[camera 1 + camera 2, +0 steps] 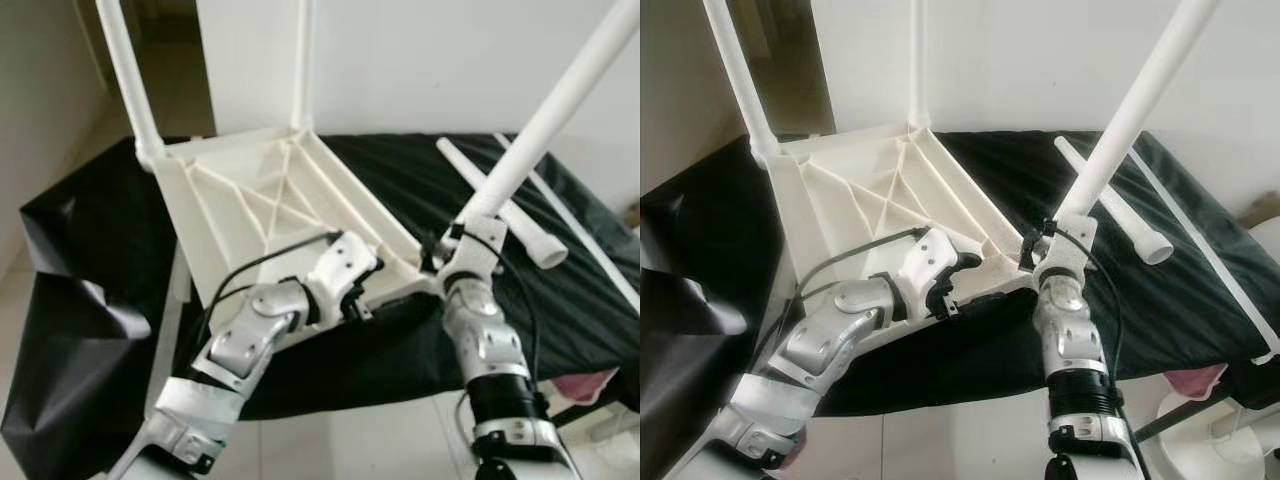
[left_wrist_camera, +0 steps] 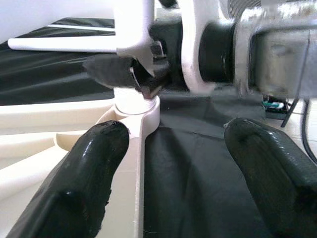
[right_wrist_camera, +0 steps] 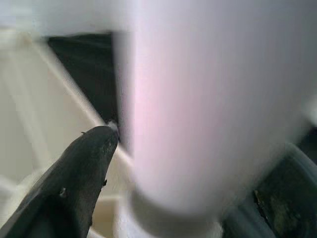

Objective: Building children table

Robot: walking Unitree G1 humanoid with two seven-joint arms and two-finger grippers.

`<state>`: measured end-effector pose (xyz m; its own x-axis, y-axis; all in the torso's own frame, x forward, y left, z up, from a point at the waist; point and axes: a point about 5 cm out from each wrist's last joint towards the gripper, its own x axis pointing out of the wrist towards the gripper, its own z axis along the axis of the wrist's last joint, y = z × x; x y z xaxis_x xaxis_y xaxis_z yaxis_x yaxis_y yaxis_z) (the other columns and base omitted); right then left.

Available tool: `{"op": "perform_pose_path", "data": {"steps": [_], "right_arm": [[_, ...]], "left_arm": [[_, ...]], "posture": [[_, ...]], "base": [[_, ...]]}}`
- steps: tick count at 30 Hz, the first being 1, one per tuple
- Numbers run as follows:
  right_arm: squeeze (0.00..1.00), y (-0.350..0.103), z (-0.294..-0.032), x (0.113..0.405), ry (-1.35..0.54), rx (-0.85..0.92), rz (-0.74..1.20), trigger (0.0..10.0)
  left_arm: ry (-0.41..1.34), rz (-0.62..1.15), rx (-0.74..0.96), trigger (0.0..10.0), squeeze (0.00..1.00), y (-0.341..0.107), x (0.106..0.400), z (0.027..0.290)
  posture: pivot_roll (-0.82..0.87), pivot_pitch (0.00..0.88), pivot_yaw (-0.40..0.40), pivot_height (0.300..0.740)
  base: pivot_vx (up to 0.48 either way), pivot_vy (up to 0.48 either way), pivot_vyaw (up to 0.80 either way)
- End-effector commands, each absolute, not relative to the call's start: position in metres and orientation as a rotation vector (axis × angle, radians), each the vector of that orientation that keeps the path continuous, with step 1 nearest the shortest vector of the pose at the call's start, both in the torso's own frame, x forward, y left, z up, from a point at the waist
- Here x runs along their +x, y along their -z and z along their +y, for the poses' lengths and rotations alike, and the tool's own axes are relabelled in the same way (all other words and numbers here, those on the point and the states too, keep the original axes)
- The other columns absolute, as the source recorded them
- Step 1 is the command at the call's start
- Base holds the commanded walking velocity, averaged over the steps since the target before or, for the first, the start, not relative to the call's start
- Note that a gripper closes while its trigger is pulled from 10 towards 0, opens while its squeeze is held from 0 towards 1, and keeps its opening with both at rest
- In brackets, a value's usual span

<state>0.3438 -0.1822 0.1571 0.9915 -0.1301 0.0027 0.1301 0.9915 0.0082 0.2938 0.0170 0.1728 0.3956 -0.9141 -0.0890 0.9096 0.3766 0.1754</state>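
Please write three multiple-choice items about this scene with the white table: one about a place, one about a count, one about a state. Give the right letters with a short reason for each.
1. Where does the loose white leg lie?
A. on the black cloth
B. on the floor
C. inside the tabletop

2. How many legs stand in the corners of the upturned tabletop?
A. one
B. three
C. five

3. What are the jaws of the right gripper doing?
A. hanging idle
B. standing open around a leg
C. holding the cloth

Answers: 1 A, the leg rests on the black cloth to the right of the tabletop. 2 B, two legs rise at the far corners and one at the near right corner. 3 B, the right wrist view shows a finger on each side of the leg.
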Motion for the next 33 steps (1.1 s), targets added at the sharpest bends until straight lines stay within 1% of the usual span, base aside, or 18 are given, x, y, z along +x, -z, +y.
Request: {"op": "perform_pose_path", "data": {"steps": [1,3,5,6,7,8,10,11,12,13,22,29,30,31,33], "right_arm": [[0.00,-0.165,-0.194,0.345,0.069,-0.045,-0.051,10.0],[0.00,-0.165,-0.194,0.345,0.069,-0.045,-0.051,10.0],[0.00,-0.166,-0.202,0.346,0.008,-0.085,-0.055,10.0],[0.00,-0.166,-0.202,0.346,0.008,-0.085,-0.055,10.0],[0.00,-0.165,-0.207,0.345,-0.048,-0.119,-0.055,10.0],[0.00,-0.165,-0.207,0.345,-0.048,-0.119,-0.055,10.0],[0.00,-0.159,-0.218,0.343,-0.125,-0.175,-0.042,10.0],[0.00,-0.155,-0.222,0.342,-0.152,-0.181,-0.018,8.2],[0.00,-0.155,-0.222,0.342,-0.152,-0.181,-0.018,8.2],[0.00,-0.145,-0.232,0.341,-0.179,-0.170,0.025,0.0],[0.00,-0.138,-0.245,0.346,-0.221,-0.123,0.068,0.0],[0.00,-0.140,-0.245,0.351,-0.241,-0.100,0.082,0.0],[0.00,-0.140,-0.245,0.353,-0.242,-0.082,0.089,2.7],[0.00,-0.141,-0.244,0.355,-0.248,-0.066,0.099,10.0],[0.00,-0.141,-0.244,0.357,-0.250,-0.061,0.104,10.0]], "left_arm": [[1.170,-0.019,0.201,10.0,0.00,-0.173,0.292,0.017],[1.170,-0.019,0.201,10.0,0.00,-0.173,0.292,0.017],[1.172,-0.018,0.199,10.0,0.00,-0.173,0.292,0.016],[1.172,-0.018,0.199,10.0,0.00,-0.173,0.292,0.016],[1.172,-0.018,0.198,10.0,0.00,-0.173,0.292,0.016],[1.172,-0.018,0.198,10.0,0.00,-0.173,0.292,0.016],[1.171,-0.019,0.197,10.0,0.00,-0.174,0.292,0.017],[1.169,-0.019,0.197,10.0,0.00,-0.174,0.293,0.017],[1.169,-0.019,0.197,10.0,0.00,-0.174,0.293,0.017],[1.164,-0.023,0.198,10.0,0.00,-0.176,0.294,0.018],[1.157,-0.026,0.200,10.0,0.00,-0.178,0.296,0.020],[1.156,-0.028,0.202,10.0,0.00,-0.180,0.297,0.020],[1.155,-0.027,0.205,10.0,0.00,-0.179,0.297,0.020],[1.155,-0.026,0.205,10.0,0.00,-0.179,0.297,0.021],[1.154,-0.025,0.208,10.0,0.00,-0.179,0.297,0.021]], "posture": [[0.05,0.000,-0.052,0.740],[0.05,0.000,-0.052,0.740],[0.05,0.000,-0.049,0.740],[0.05,0.000,-0.049,0.740],[0.05,0.000,-0.050,0.740],[0.05,0.000,-0.050,0.740],[0.05,0.000,-0.046,0.740],[0.05,0.000,-0.046,0.740],[0.05,0.000,-0.046,0.740],[0.05,0.000,-0.043,0.740],[0.05,0.000,-0.023,0.740],[0.06,0.000,-0.021,0.740],[0.06,0.000,-0.021,0.740],[0.06,0.000,-0.018,0.740],[0.06,0.000,-0.018,0.740]], "base": [[0.000,0.000,0.00],[0.000,0.000,0.00],[0.000,0.000,0.00],[0.000,0.000,0.00],[0.000,0.000,0.00],[0.000,0.000,0.00],[0.000,0.000,0.00],[0.000,0.000,0.00],[0.000,0.000,0.00],[0.000,0.000,0.00],[0.000,0.000,0.00],[0.000,0.000,0.00],[0.000,0.000,0.00],[0.000,0.000,0.00],[0.000,0.000,0.00]]}}
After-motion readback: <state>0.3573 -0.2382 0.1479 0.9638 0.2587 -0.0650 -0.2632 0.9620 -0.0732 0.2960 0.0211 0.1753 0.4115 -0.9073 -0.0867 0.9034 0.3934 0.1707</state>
